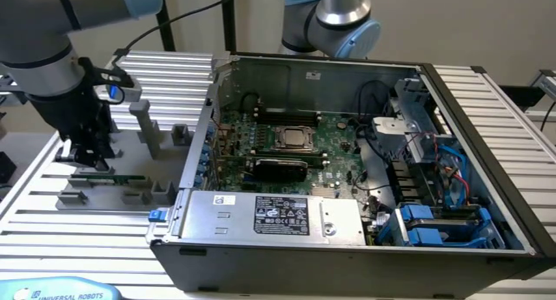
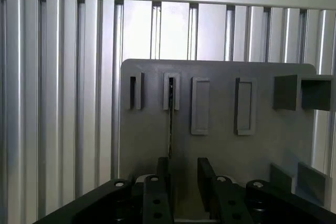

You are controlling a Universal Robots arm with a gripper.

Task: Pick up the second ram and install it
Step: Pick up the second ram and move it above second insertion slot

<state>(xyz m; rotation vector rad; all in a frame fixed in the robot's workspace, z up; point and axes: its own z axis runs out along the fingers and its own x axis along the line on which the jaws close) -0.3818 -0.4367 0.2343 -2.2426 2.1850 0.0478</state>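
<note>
The second ram [image 1: 118,179] is a thin green stick standing on edge in a slotted grey holder [image 1: 104,199] on the slatted table, at the exterior view's left of the computer case. My gripper [image 1: 87,161] hangs just above the stick's left end. In the wrist view the stick [image 2: 170,124] shows edge-on as a thin dark line running from a holder slot [image 2: 171,90] down towards my gripper [image 2: 184,182]. The gripper is open, its black fingers [image 2: 164,174] apart, with the stick's edge close to the inner face of one finger. Nothing is held.
The open computer case [image 1: 486,137] takes up the middle and right, with the motherboard [image 1: 334,173], CPU socket [image 1: 295,138] and silver power supply [image 1: 278,215] inside. Grey upright blocks [image 1: 143,127] stand behind the holder. A second arm [image 1: 334,20] stands behind the case.
</note>
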